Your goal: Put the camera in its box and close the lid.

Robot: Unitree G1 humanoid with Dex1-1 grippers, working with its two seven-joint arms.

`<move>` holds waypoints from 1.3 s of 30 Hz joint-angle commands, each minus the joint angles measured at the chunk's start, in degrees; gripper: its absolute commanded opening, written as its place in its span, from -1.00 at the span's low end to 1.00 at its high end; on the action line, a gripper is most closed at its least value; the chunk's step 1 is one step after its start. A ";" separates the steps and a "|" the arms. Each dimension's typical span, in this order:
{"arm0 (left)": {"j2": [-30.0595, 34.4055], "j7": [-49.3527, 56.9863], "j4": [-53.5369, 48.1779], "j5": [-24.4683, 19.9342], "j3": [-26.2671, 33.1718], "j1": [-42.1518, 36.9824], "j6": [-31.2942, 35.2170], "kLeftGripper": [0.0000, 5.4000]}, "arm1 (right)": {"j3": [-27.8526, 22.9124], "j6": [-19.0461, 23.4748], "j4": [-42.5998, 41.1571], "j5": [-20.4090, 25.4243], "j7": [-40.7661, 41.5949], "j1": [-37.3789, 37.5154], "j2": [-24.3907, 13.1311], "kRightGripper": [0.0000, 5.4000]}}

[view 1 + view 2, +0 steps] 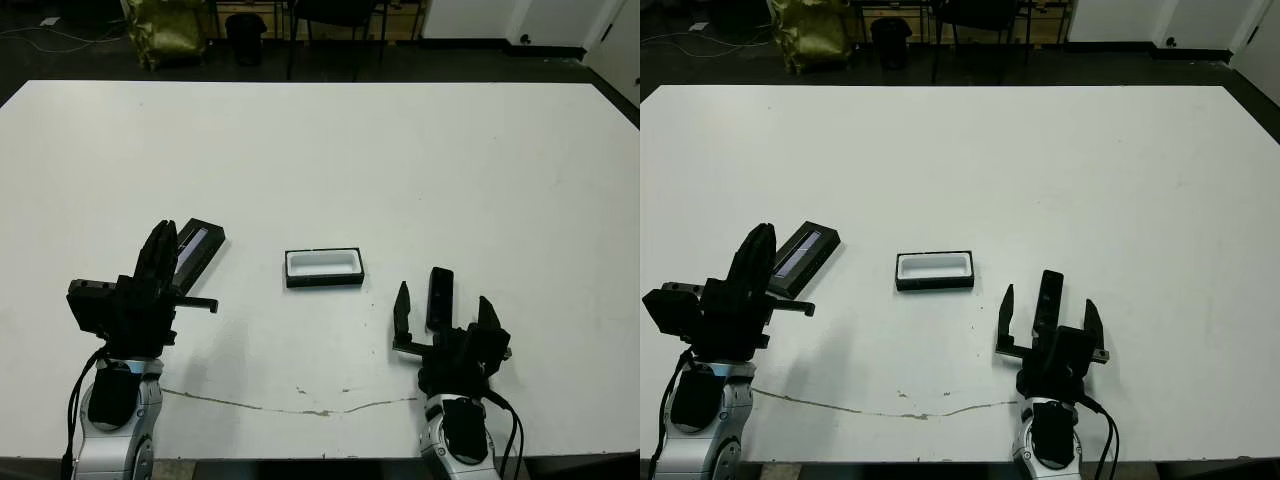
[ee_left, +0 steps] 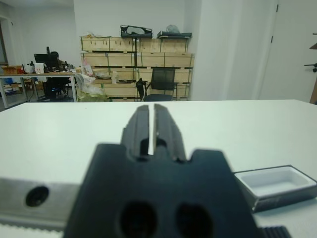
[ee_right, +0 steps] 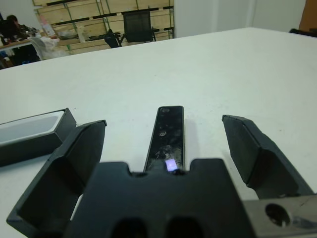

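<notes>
Your right gripper sits low at the near edge of the white table, jaws spread wide apart, gripping nothing. The camera lies flat on the table right between those two fingers, long axis pointing away from you; the right wrist view shows its glossy black face with a small bluish patch near the gripper body and clear gaps to each finger, so no contact visible. The box is open, white lining up, sitting near the table's middle, ahead and to the left of your right gripper, apart from the camera. Nothing inside it as far as the head views show. Your left gripper is off to the left, held above the table, jaws close together with only a thin slit between them in the left wrist view, holding nothing. The lid lies flat on the table just beyond and to the right of the left fingertips, angled diagonally, silvery stripe facing up; in the head views the fingers overlap its near end, and you can't tell whether they touch it. Lid and box are well apart. A thin crack line runs across the table surface near the front edge, between your two arms.
</notes>
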 commanded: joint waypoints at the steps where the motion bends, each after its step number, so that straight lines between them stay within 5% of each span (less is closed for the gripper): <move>1: 1.18 -0.74 0.62 -0.11 0.28 0.46 0.73 -1.00 | -0.98 3.38 3.01 2.93 -1.31 0.95 5.19 0.99; 12: 2.79 -1.37 -3.47 0.17 -0.42 0.61 6.10 -1.00 | -1.41 15.85 -0.49 6.79 -2.60 0.72 3.98 0.99; 20: 3.31 -0.90 -7.63 1.00 -1.55 0.01 12.27 -1.00 | -2.67 36.12 -9.22 8.30 -4.20 0.41 4.17 0.78; 24: 3.55 -0.88 -9.90 1.29 -2.01 -0.14 15.52 -1.00 | -5.22 43.16 -13.09 11.73 -3.43 -0.29 4.68 0.93; 28: 3.88 -1.00 -11.02 1.21 -1.70 -0.29 17.03 -1.00 | -6.83 49.80 -15.72 13.11 -4.42 -0.80 5.79 0.72; 39: 4.22 -1.47 -11.00 0.18 -1.32 -0.57 17.45 -1.00 | -8.99 44.78 -15.34 18.19 -3.37 2.31 6.83 -0.20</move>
